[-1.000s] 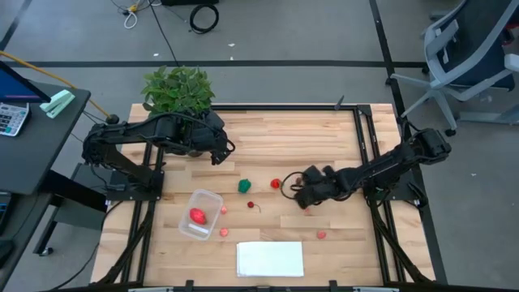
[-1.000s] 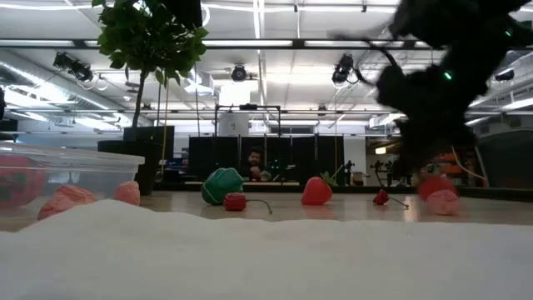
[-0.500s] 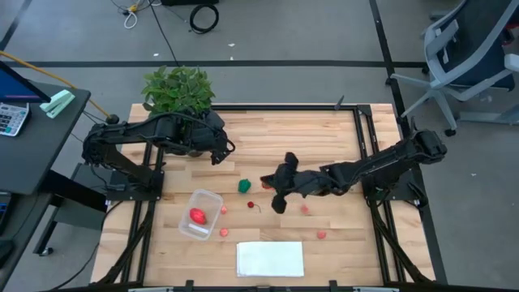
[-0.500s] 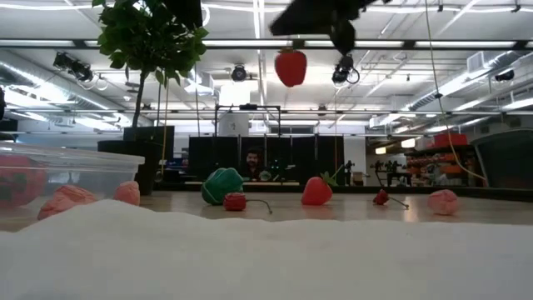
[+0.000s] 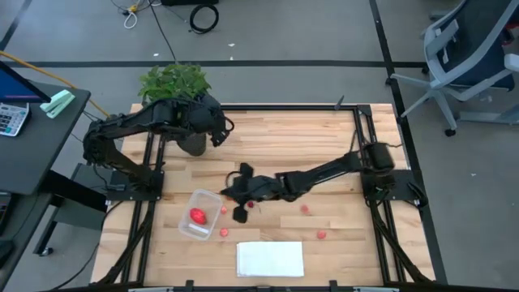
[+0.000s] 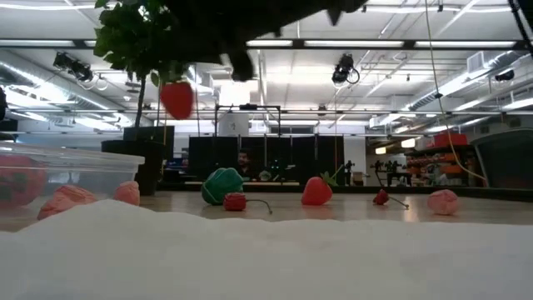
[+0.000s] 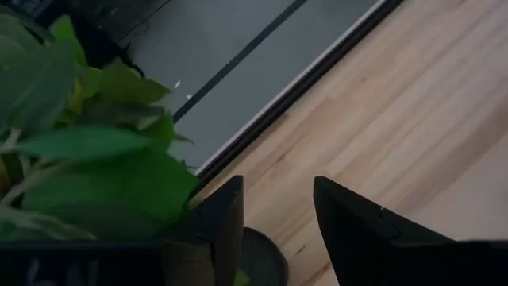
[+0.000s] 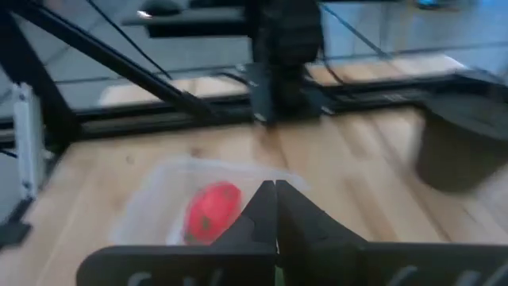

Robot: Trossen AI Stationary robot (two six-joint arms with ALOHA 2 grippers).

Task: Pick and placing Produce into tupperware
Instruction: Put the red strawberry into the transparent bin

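I am holding a red strawberry [image 6: 176, 98] in the right gripper [image 5: 235, 194], whose fingers are pinched tight together on it. The berry is hanging in the air just beside the tupperware [image 5: 212, 198], on the side facing the middle of the table, and well above its rim. The right wrist view is looking down past the closed fingers into the tupperware, where one large red piece [image 8: 213, 211] is lying on the floor of the tub.

The left gripper [image 7: 276, 208] is waiting well away from the tupperware, beyond its far side, next to the potted plant [image 5: 174, 85]. Its fingers are standing apart and gripping nothing.

More produce is lying on the wood outside the tupperware. Two small pink pieces [image 5: 224, 210] are sitting just beside its wall on the side towards the right arm. Farther off on that same side, the low view is showing me a green piece [image 6: 222, 185], a small red cherry with a stem [image 6: 235, 201], another strawberry [image 6: 316, 192] and a pink piece [image 6: 443, 201]. A flat white sheet [image 5: 270, 259] is lying near the tupperware by the front edge of the table.
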